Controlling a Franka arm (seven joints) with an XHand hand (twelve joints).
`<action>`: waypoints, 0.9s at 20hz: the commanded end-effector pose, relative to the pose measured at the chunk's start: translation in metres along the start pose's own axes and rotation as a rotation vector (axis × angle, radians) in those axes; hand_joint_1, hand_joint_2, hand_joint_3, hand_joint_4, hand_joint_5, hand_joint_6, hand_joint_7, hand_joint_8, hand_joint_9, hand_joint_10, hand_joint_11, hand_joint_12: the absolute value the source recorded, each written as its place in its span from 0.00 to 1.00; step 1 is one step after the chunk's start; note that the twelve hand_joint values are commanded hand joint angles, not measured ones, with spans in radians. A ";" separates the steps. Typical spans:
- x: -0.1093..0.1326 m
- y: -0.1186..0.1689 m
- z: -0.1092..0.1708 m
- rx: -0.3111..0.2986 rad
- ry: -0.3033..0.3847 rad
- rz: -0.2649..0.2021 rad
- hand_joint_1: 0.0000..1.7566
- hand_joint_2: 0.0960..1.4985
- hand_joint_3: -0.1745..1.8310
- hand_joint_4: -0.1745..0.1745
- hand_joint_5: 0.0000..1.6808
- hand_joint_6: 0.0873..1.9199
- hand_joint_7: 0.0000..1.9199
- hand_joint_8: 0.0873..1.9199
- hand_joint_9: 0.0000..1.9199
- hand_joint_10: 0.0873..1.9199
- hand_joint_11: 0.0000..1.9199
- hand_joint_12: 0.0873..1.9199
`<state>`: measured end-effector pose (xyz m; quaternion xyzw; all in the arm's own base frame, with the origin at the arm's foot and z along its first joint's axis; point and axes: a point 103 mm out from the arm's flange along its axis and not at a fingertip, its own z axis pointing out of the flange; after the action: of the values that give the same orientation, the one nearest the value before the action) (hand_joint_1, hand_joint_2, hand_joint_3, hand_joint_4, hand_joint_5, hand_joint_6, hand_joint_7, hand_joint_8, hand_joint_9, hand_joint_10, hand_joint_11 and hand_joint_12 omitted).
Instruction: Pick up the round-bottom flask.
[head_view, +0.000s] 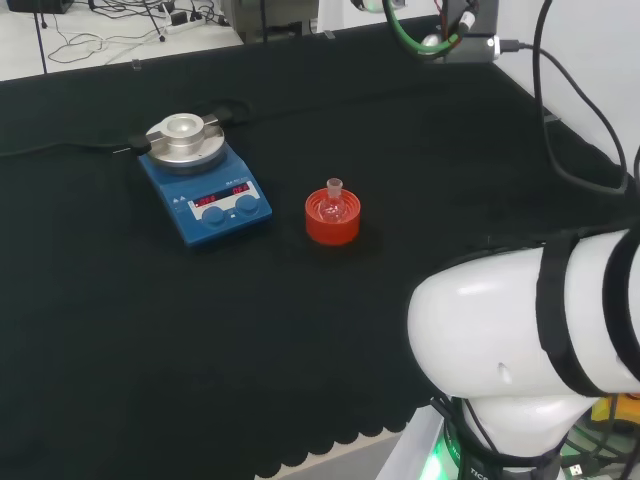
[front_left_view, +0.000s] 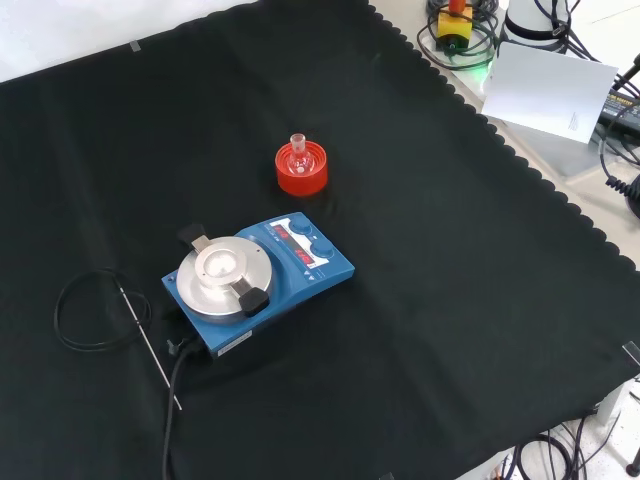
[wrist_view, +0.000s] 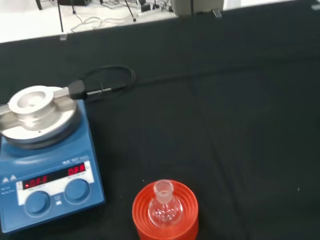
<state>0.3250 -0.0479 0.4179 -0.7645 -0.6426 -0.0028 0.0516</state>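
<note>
You were at the approach step: the flask (head_view: 333, 199) sat upright, neck up, in the red stand (head_view: 332, 218) on the cloth (head_view: 420, 180), just beside the blue stirrer (head_view: 205, 190) and untouched. I could not tell how your hand was set. Next, I judged, you needed to descend over the neck and close round it.

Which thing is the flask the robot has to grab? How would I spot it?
Find the blue box-shaped stirrer with a round silver top plate on the black cloth. Beside it, apart, stands a red ribbed ring stand. The small clear glass round-bottom flask sits in that ring, neck up, the see-through piece here.
</note>
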 end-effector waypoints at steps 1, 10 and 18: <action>-0.032 0.039 0.049 0.044 0.041 0.024 0.04 0.84 0.22 0.50 0.15 0.02 0.00 0.19 0.07 0.30 0.00 0.69; -0.047 0.068 0.100 0.056 0.062 0.029 0.06 0.83 0.21 0.49 0.15 0.00 0.00 0.19 0.07 0.30 0.00 0.68; -0.046 0.077 0.156 0.066 0.130 0.022 0.18 0.69 0.18 0.44 0.18 0.00 0.01 0.21 0.08 0.31 0.00 0.68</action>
<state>0.3821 -0.0947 0.2959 -0.7682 -0.6331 -0.0175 0.0930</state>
